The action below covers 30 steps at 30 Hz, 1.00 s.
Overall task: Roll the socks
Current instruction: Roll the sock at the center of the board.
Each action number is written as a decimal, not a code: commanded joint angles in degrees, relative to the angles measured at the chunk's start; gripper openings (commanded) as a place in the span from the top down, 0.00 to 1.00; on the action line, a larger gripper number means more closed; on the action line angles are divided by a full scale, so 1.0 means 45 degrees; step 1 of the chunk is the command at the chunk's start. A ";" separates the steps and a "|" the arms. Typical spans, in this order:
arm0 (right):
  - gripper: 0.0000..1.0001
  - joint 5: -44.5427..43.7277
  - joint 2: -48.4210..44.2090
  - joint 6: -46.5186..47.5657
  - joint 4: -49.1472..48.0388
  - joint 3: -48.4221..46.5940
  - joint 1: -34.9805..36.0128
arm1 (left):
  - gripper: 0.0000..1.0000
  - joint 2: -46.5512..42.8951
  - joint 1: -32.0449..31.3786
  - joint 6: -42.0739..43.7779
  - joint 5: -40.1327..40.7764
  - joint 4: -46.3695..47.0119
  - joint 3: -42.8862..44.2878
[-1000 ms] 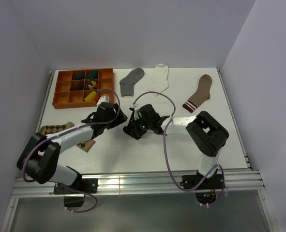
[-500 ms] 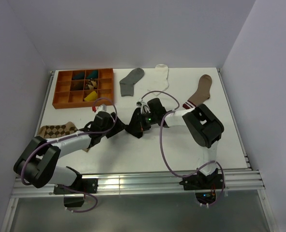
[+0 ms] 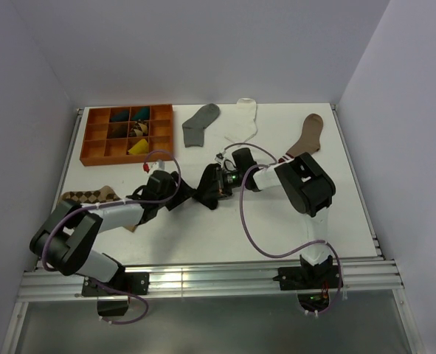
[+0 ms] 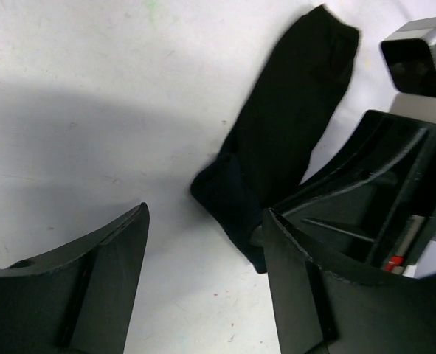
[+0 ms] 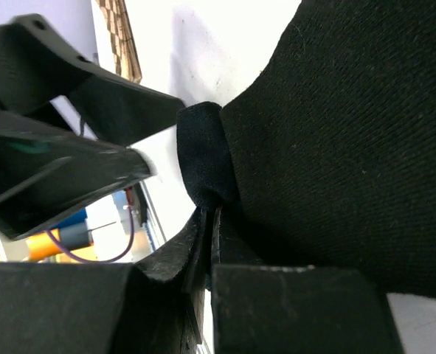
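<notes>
Left claw [image 4: 204,221] shifted, gaping; right claw [image 5: 209,221] pinching black sock [image 5: 336,133].

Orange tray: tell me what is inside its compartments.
The orange tray holds teal bundles in two far compartments, a brown patterned one in the middle row and a yellow one in the near row. One other compartment is too shadowed to tell; the rest look empty.

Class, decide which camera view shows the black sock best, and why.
The left wrist view: the black sock lies there nearly whole, one end folded. Top external: the sock is only a small dark shape between the arms. Right wrist: the sock fills the frame as close-up fabric, outline lost.
</notes>
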State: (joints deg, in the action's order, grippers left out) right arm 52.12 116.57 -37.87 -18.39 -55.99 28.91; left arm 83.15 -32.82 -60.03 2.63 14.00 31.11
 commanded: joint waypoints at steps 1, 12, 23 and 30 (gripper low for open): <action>1.00 -0.0077 0.0481 -0.0179 0.0316 -0.0527 -0.0193 | 0.34 0.0504 -0.0051 -0.0487 -0.0019 0.0541 0.0293; 0.98 -0.0468 0.1067 0.0817 0.1723 -0.0859 -0.0603 | 0.36 0.1579 -0.0305 -0.0722 0.0098 0.0776 0.0800; 0.98 -0.0351 0.1204 0.0075 0.0396 -0.0001 -0.0916 | 0.39 0.2282 -0.0480 -0.1035 0.0450 0.0268 0.1230; 0.98 -0.0390 0.1360 -0.0081 0.0201 0.0059 -0.1110 | 0.41 0.2692 -0.0539 -0.1308 0.0625 0.0191 0.1445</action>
State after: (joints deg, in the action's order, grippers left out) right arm 55.94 119.81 -39.86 -19.18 -57.30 25.23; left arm 93.14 -34.79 -65.25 3.40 17.85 36.82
